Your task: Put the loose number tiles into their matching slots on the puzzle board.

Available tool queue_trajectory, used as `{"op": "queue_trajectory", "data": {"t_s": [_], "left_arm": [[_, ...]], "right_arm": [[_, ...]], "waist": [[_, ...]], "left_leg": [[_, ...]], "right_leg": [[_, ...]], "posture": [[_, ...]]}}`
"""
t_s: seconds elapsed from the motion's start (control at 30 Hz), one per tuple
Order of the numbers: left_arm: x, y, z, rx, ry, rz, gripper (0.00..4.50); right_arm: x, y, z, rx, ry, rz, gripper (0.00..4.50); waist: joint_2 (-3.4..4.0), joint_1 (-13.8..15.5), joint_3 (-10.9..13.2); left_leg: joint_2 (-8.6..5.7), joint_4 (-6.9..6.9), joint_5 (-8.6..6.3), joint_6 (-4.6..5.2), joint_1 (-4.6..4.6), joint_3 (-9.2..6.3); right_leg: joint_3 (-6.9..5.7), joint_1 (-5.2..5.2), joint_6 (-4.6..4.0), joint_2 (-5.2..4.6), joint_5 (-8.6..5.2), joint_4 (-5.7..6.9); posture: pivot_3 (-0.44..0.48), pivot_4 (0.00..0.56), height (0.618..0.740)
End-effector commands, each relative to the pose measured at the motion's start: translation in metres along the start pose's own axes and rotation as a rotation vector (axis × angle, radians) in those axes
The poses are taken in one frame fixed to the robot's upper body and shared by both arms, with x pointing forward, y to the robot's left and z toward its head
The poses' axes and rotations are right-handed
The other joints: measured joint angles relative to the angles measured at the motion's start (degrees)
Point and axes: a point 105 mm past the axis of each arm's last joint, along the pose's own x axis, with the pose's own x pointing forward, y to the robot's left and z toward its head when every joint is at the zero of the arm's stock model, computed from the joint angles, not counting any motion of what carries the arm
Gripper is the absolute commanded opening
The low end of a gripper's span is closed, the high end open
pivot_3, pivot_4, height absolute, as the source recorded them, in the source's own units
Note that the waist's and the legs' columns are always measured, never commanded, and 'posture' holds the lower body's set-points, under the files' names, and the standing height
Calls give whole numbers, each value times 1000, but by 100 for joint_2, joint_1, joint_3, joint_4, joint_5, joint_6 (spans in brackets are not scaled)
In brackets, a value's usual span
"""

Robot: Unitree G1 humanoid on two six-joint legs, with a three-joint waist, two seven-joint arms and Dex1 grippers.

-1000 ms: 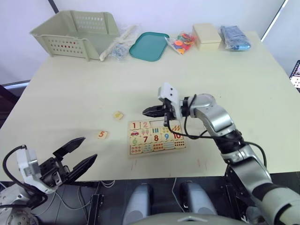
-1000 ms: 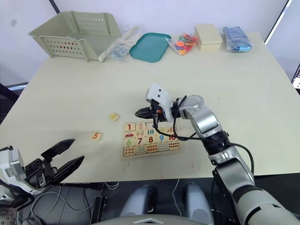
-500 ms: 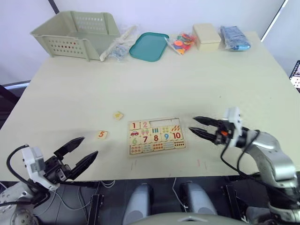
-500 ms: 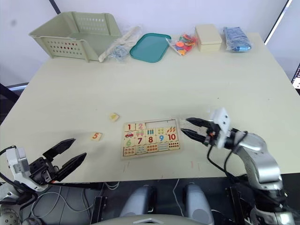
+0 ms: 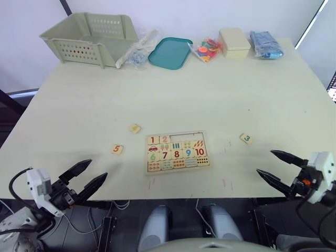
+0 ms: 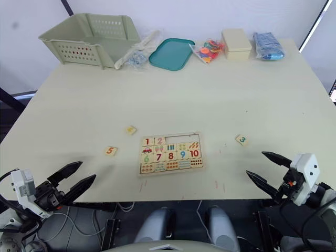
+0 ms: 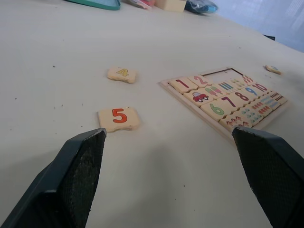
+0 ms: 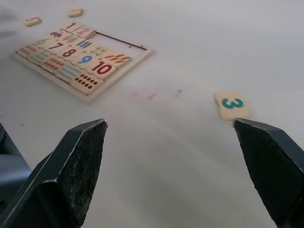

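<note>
**Left eye view: three tiles lying loose, both pincers wide and empty**

Left eye view is showing the puzzle board (image 5: pixel 177 152) lying flat near the front middle of the pale surface (image 5: pixel 220 84). Tiles 1 and 2 are sitting in its top row, and the rest of that row is standing open as a bare slot.

Three loose number tiles are lying outside the board. The 5 tile (image 5: pixel 116 149) is resting to the board's left, well apart from it. The 4 tile (image 5: pixel 135 128) is lying a little farther back and nearer the board's corner; its numeral is hard to read from the head camera but is showing clearly in the left wrist view (image 7: pixel 122 73). The 3 tile (image 5: pixel 245 138) is lying to the board's right, apart from it.

The left pincer (image 5: pixel 85 177) is hovering at the front left edge of the surface, fingers spread wide and holding nothing, pointing toward the 5 tile. The right pincer (image 5: pixel 276 168) is hanging at the front right edge, also spread wide and empty, with the 3 tile ahead of it.

Along the far edge are sitting a pale green basket (image 5: pixel 89 38), a teal tray (image 5: pixel 169 52), a heap of bright plastic pieces (image 5: pixel 207 48), a small cream box (image 5: pixel 234 42) and a blue bag (image 5: pixel 265 44).
</note>
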Motion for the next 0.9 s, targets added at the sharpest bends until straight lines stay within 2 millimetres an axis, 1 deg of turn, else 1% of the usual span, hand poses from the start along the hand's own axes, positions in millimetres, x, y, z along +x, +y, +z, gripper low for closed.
{"op": "queue_trajectory", "data": {"t_s": [0.03, 0.47, 0.67, 0.8, 0.9], "left_arm": [[-1, -1, 0, 13, 3, 6, 4500], [-3, -8, 0, 14, 3, -17, 4500], [0, -12, 3, 18, -8, -51, 4500], [5, -17, 8, 29, -26, -84, 4500], [8, -20, 10, 33, -36, -101, 4500]], "right_arm": [[-6, -3, 5, -30, -17, -20, 4424], [1, -5, 4, -41, -4, -11, 4424], [6, -11, 10, -52, -16, -48, 4424], [11, -20, 11, -61, 20, -90, 4424], [14, -21, 10, -68, 41, -92, 4424]], "waist": [[-3, 1, -2], [-7, 12, -5], [-8, 13, -7], [-10, 13, -8], [-10, 15, -9]], "left_leg": [[1, 0, 0, 0, 0, 0], [2, 0, 0, 0, 1, 2], [2, 1, 0, 0, 1, 2], [1, 2, 0, 0, 1, 3], [1, 2, 0, 0, 0, 2]], "right_leg": [[0, 0, 0, 0, 0, 0], [2, 0, 0, 1, 0, 0], [2, 0, 0, 1, 0, 1], [4, 1, 0, 1, 0, 1], [3, 1, 0, 1, 0, 2]], "posture": [[0, 150, 740], [0, 150, 740], [0, 150, 740], [0, 150, 740], [0, 150, 740]]}}
